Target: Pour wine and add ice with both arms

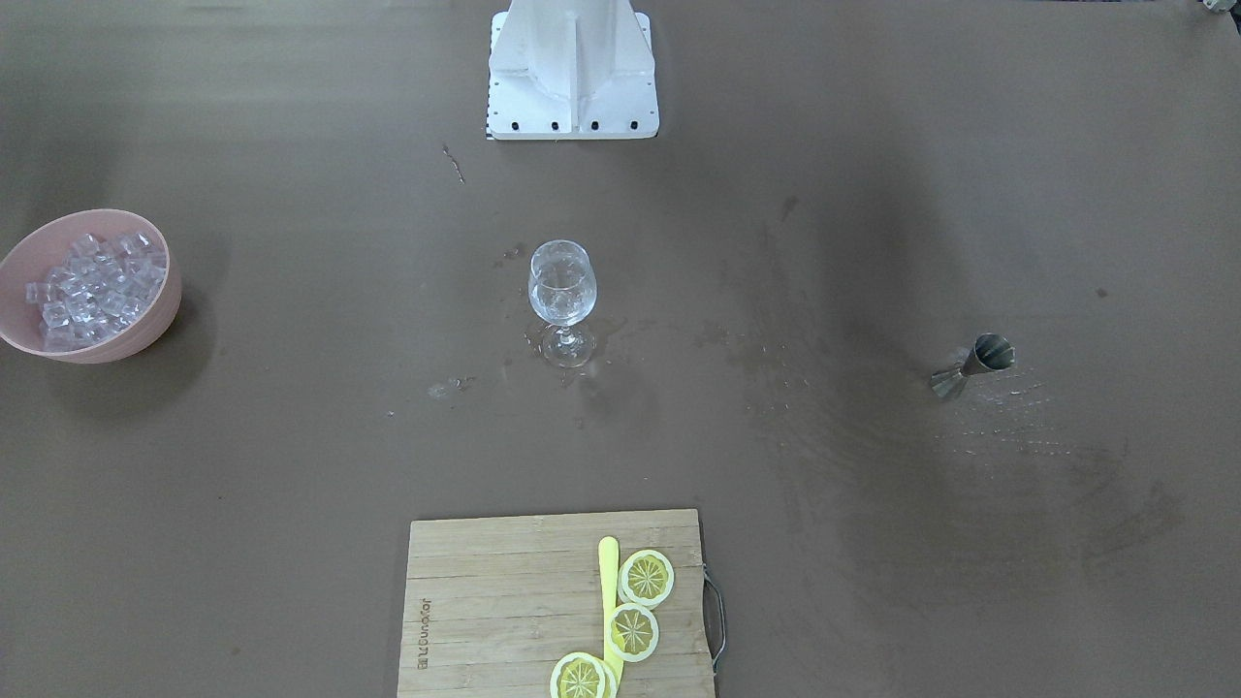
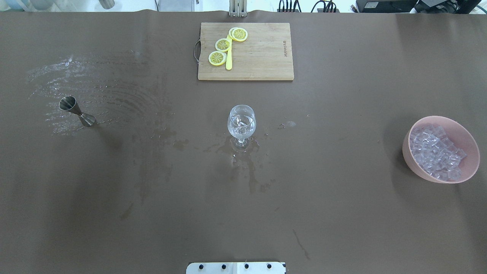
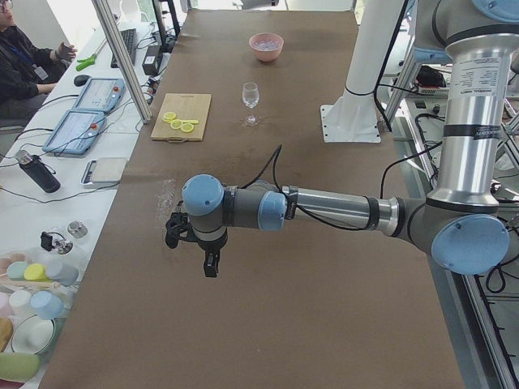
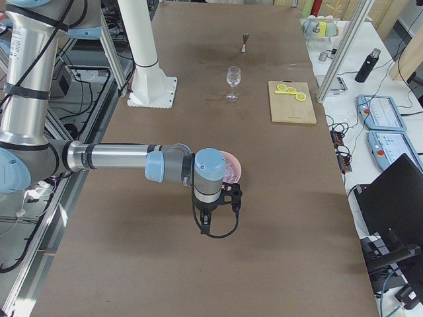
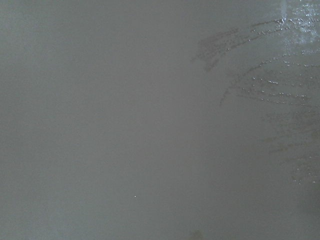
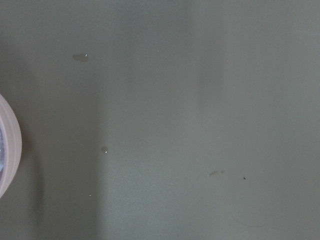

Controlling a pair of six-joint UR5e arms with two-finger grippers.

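Observation:
A stemmed wine glass (image 1: 561,291) (image 2: 241,121) stands mid-table with clear contents in its bowl; I cannot tell whether they are wine or ice. The ice (image 1: 92,286) (image 2: 437,152) fills a pink bowl (image 2: 409,152) at the robot's right end. A steel jigger (image 2: 76,110) stands at the left end among wet streaks. The left gripper (image 3: 210,266) hangs over the table's left end and shows only in the exterior left view, so I cannot tell its state. The right gripper (image 4: 206,228) hangs beside the bowl (image 4: 234,168), state likewise unclear. Both arms are outside the overhead and front views.
A wooden cutting board (image 2: 262,57) with lemon slices (image 2: 223,44) and a yellow knife lies at the table's far edge. The white base block (image 1: 572,68) sits at the robot's side. Spill marks surround the glass foot. The bowl's rim (image 6: 10,145) edges the right wrist view.

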